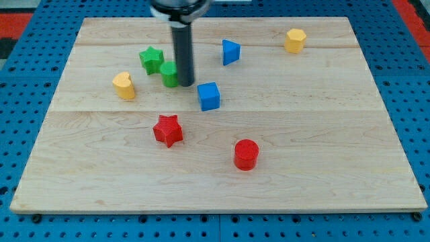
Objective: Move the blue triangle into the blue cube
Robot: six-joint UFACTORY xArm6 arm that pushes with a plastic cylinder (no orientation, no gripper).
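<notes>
Colours of the scene. The wooden board (282, 181) was pale tan with fine lengthwise grain and showed faint seams between its planks. Around it lay a blue pegboard surface (20, 222) patterned with regular rows of small dark holes; a strip of red showed at the view's top corners. The rod (182, 47) was dark grey to black with a dull sheen, and my tip (185, 85) was equally dark. The blue triangle (230, 52) and blue cube (209, 96) shared one saturated blue. The green star (151, 59) and the green block (168, 74) were bright green. The yellow heart (123, 85) and yellow hexagonal block (294, 40) were warm yellow. The red star (168, 130) and red cylinder (246, 154) were vivid red.
</notes>
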